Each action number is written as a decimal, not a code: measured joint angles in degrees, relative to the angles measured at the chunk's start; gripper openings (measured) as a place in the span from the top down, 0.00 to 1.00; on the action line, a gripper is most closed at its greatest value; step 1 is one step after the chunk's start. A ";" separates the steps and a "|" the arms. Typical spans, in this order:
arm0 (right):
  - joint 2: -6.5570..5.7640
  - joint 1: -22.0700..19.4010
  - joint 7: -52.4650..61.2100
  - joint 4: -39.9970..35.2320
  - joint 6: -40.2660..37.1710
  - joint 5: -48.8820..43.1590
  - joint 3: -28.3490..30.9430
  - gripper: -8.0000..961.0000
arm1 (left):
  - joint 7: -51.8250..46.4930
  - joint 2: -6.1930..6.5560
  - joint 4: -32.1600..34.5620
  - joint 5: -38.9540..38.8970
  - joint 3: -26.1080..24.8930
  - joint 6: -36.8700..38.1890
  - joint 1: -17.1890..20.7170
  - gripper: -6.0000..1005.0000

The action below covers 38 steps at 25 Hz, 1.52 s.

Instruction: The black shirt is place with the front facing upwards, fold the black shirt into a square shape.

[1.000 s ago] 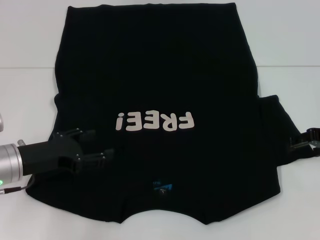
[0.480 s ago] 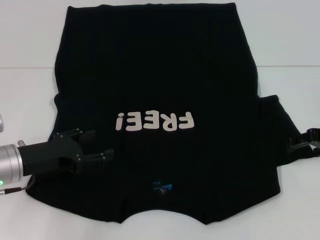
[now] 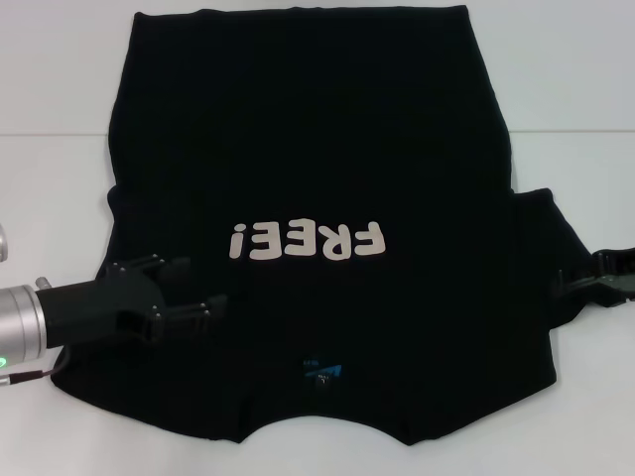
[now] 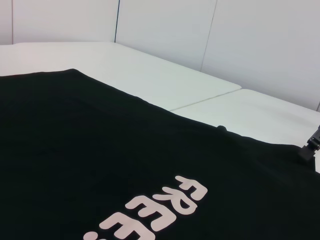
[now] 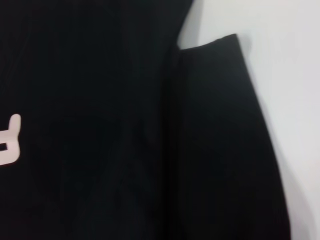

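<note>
Head view: shirt (image 3: 308,178) spread flat on white surface (image 3: 575,89), front up, pinkish "FREE!" lettering (image 3: 306,241) upside down from here, collar and small blue neck tag (image 3: 322,372) at near edge, hem at far edge. Left side already folded inward into a straight edge; right sleeve (image 3: 544,258) still lying out on the surface.

Left pincer (image 3: 193,293) low over the shirt's near left part, just left of the lettering, pointing right. Fingers (image 3: 189,307) spread wide, with nothing between them; whether touching the cloth, cannot tell.

Right pincer (image 3: 580,285) at the right edge, against the outer border of the right sleeve. Mostly out of view, dark against dark cloth; open or pressed together, cannot tell, nor whether pinching the sleeve.

Left wrist view: black cloth (image 4: 100,160) filling the lower part, lettering partly visible, white surface beyond, a bit of the right pincer (image 4: 312,145) at the shirt's far edge.

Right wrist view: sleeve (image 5: 220,150) lying flat beside the body of the shirt, one letter end at the picture's edge; own fingers not seen.
</note>
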 joint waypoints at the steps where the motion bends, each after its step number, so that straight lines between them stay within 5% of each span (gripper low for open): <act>1: 0.09 0.15 0.00 0.04 0.04 0.01 0.00 0.06 | 0.00 0.00 0.00 0.00 0.00 0.00 0.00 0.17; 16: 1.06 1.48 -0.01 0.10 0.82 -0.14 -1.03 0.06 | 0.00 0.02 0.00 0.00 0.00 -0.07 0.09 0.17; 22: 1.28 1.68 0.90 0.10 1.74 -0.27 -4.59 0.27 | 0.02 0.09 0.00 0.00 0.00 -0.17 0.09 0.17; 33: 1.40 1.86 1.32 -0.21 2.07 -0.33 -5.49 0.50 | 0.09 0.15 0.00 0.00 0.00 -0.60 0.00 0.17; 38: 1.39 1.85 1.20 -0.38 2.07 -0.33 -5.53 0.75 | 0.09 0.10 0.00 0.00 0.00 -0.69 -0.05 0.17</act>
